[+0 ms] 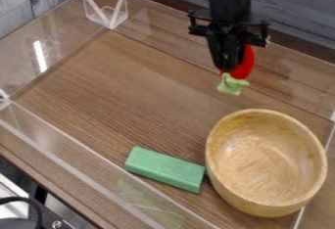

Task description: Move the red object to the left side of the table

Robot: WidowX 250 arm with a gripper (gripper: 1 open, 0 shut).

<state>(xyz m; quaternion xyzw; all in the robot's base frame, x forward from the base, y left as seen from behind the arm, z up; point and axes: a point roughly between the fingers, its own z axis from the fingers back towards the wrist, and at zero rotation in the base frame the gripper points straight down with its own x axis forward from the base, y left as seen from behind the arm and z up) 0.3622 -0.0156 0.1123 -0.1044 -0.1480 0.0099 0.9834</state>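
The red object, a small rounded red toy fruit with a light-green leafy end hanging down, is in the air above the right part of the table. My gripper points steeply down and is shut on it, its black fingers clasping the red body. The fruit hangs above and behind the wooden bowl, clear of the wood surface. Part of the fruit is hidden behind the fingers.
A large wooden bowl sits at the front right. A flat green block lies near the front edge, left of the bowl. Low clear acrylic walls ring the tabletop, with a clear angled piece at the back left.
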